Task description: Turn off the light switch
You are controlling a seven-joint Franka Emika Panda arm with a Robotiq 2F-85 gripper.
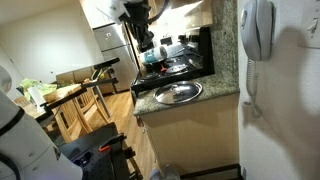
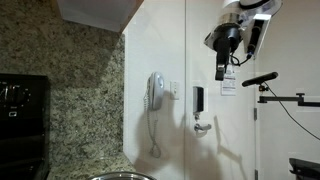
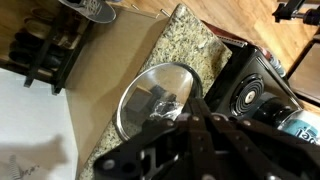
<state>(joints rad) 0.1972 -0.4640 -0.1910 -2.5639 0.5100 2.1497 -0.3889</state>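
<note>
The light switch (image 2: pixel 174 90) is a small flat white plate on the white wall, just beside the white wall telephone (image 2: pixel 155 92). My gripper (image 2: pixel 221 70) hangs in the air away from the wall, well apart from the switch and higher than it. Its fingers point down and are pressed together, holding nothing. It casts a dark shadow on the wall past the switch. In the wrist view the shut fingers (image 3: pixel 190 108) hover above the round metal pot lid (image 3: pixel 150 95). In an exterior view the gripper (image 1: pixel 144 40) is above the stove; the switch shows there too.
A granite counter (image 1: pixel 225 60) holds the metal pot lid (image 1: pixel 178 93) and a black stove (image 1: pixel 185 60). The telephone (image 1: pixel 257 30) with coiled cord hangs on the wall. A wooden table with chairs (image 1: pixel 85 95) stands beyond. A black camera stand (image 2: pixel 265 80) is near the arm.
</note>
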